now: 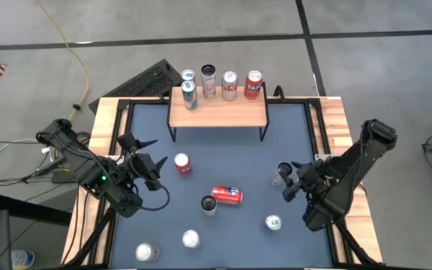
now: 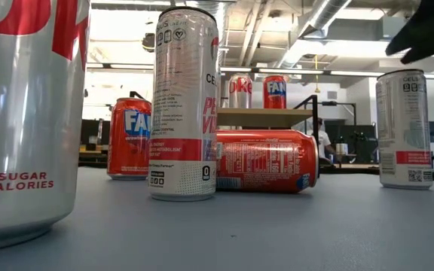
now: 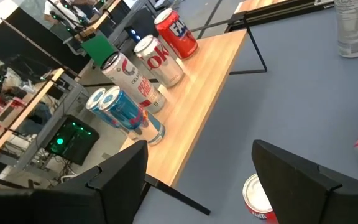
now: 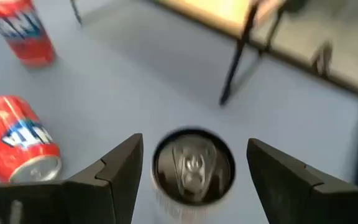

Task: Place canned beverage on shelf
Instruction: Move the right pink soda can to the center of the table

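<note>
We see the shelf [image 1: 217, 112], a small low rack with a light wooden rectangular top and thin black metal legs, standing at the far edge of the blue-grey table [image 1: 291, 142]; along its back edge stand five cans, two blue-and-silver ones [image 1: 189, 93] close together at its left end, then a tall slim white can [image 1: 208, 81], a silver can with red lettering [image 1: 229, 85] and a red can [image 1: 253, 84]. In the low view a large silver can [image 2: 21, 113] close to the lens is cut off at the picture's edges and blocks much of the scene, and only a part of the shelf shows between the nearer cans. The left gripper [image 1: 150, 157] hangs over the table's left side with its fingers spread and nothing between them; in the left wrist view an upright red can [image 3: 258, 198] sits just beyond them, partly hidden by one finger [image 3: 303, 180] and cut off by the picture's edge. The right gripper [image 1: 285, 182] hangs over the table's right side, fingers apart on either side of an upright dark-topped can [image 4: 192, 167]; we see gaps on both sides in the right wrist view, though the can is blurred there and we cannot read its label. A red can lying on its side [image 1: 226, 195] rests mid-table, and four more upright cans stand nearer the front.
</note>
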Tool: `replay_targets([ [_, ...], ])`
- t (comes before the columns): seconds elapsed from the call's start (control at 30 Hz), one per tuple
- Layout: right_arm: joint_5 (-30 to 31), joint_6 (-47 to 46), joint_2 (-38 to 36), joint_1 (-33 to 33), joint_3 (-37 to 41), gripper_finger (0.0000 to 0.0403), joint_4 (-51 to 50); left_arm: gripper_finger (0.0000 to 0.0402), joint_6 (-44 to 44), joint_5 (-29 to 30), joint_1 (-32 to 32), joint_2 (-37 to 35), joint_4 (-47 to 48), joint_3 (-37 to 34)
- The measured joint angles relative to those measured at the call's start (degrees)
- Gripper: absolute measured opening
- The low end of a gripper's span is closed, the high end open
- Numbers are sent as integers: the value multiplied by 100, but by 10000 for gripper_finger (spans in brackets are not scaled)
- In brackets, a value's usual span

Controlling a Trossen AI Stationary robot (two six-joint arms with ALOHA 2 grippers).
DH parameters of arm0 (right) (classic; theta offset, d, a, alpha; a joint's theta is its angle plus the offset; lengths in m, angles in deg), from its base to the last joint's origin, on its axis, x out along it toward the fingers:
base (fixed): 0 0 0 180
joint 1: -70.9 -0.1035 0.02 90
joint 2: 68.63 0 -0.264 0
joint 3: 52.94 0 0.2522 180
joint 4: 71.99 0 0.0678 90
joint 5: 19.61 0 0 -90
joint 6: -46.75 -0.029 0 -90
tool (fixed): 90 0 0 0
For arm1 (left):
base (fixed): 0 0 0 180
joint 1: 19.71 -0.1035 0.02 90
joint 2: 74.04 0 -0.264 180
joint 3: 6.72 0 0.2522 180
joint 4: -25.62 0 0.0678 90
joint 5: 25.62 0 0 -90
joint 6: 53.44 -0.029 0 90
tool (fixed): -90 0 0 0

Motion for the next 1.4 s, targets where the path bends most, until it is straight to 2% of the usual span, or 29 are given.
replay_targets([
  [0.07,-500,269,-121,173,-263,272,4,279,13,-55,0,0,-2,0],
  [0.2,-1090,983,-426,672,-1073,272,-1,279,-3,-285,-2,0,-1,0],
  [0.4,-1798,2513,-606,1716,-2319,272,-2,279,-4,-304,-2,0,119,0],
  [0.47,-2202,3119,-565,2164,-2613,272,7,279,-4,-351,-2,0,157,0],
  [0.6,-3230,4460,-318,2963,-2851,272,13,279,-4,-567,-2,0,152,0],
  [0.77,-3556,5355,-57,3379,-2890,272,-10,279,45,-786,0,0,141,0],
  [1.03,-3916,5396,87,3535,-2827,272,10,279,120,-994,0,0,138,0],
  [1.23,-4245,4727,26,3324,-2260,272,-7,279,119,-1047,0,0,138,0],
  [1.4,-4351,4620,19,3199,-2009,272,55,279,49,-1044,0,0,138,0],
])
